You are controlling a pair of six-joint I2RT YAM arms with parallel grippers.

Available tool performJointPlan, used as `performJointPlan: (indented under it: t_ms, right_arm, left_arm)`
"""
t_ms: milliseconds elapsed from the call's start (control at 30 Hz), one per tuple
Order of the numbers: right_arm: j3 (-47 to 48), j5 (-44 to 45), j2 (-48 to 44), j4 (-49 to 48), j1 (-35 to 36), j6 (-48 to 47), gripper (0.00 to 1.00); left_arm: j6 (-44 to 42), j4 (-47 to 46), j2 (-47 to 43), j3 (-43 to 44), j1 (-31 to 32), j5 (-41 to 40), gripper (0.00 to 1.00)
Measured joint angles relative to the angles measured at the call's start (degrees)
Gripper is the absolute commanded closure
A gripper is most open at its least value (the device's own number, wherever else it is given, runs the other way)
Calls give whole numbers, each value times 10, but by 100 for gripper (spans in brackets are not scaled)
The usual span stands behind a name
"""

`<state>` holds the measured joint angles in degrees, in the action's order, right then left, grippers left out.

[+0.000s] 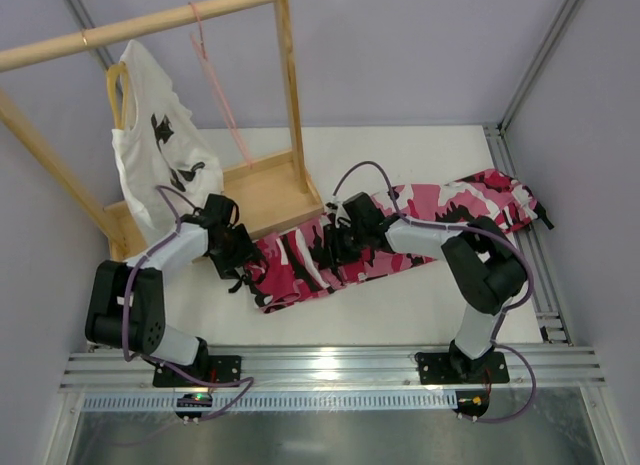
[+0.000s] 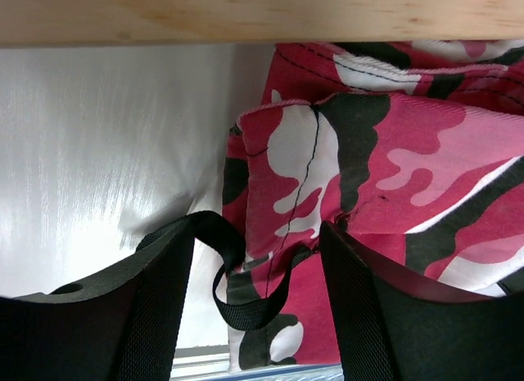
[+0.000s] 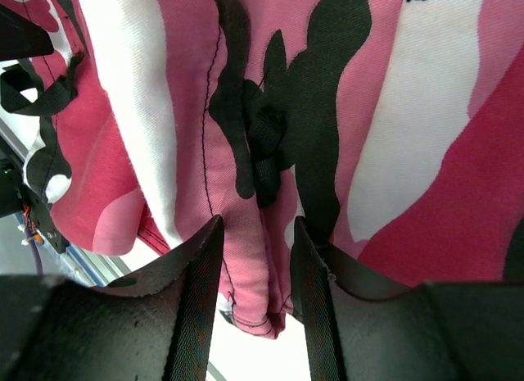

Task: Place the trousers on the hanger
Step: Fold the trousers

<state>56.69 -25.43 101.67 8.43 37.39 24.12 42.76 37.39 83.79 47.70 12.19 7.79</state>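
My right claw (image 3: 255, 229) straddles trousers (image 1: 450, 203) fold. My left claw (image 2: 260, 233) released, straddling cloth edge and black strap (image 2: 246, 315) on worktop (image 2: 98, 176).

Your left gripper (image 2: 260, 233): reaching forward, low, jaws apart. Your right gripper (image 3: 255, 225): elbow raised, reaching left, jaws part open around fold of pink-camouflage cloth trousers (image 3: 409, 151).

Trousers (image 2: 393, 176) edge between parted fingers (image 2: 155, 307)

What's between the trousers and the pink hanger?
Top view: the wooden rack's base board and upright post stand between the trousers and the pink hanger.
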Motion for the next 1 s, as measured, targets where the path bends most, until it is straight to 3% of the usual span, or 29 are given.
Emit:
performJointPlan:
  t_ms: [200,233,267,367,500,600,800,1000]
  right_arm:
    - [-2,-14,20,-22,0,5,60]
    - [-3,-17,21,-26,0,6,67]
    - [-4,-19,21,-28,0,8,79]
    - [-4,-22,21,-32,0,15,96]
    - [-7,-15,8,-27,0,19,96]
    - [-15,0,-29,-17,0,23,96]
    - [-16,51,-122,9,1,28,96]
    - [-13,136,-137,52,9,34,96]
  left_arm:
    - [-1,-12,9,-1,0,4,41]
    - [-1,-14,10,-1,0,4,43]
    - [-2,-15,12,-1,0,5,44]
    - [-2,-20,16,-2,0,9,53]
    - [-5,-22,17,-3,0,13,80]
    - [-9,-28,19,-5,0,17,91]
    - [-10,-38,20,-10,0,23,99]
    - [-10,-42,20,-10,0,24,97]
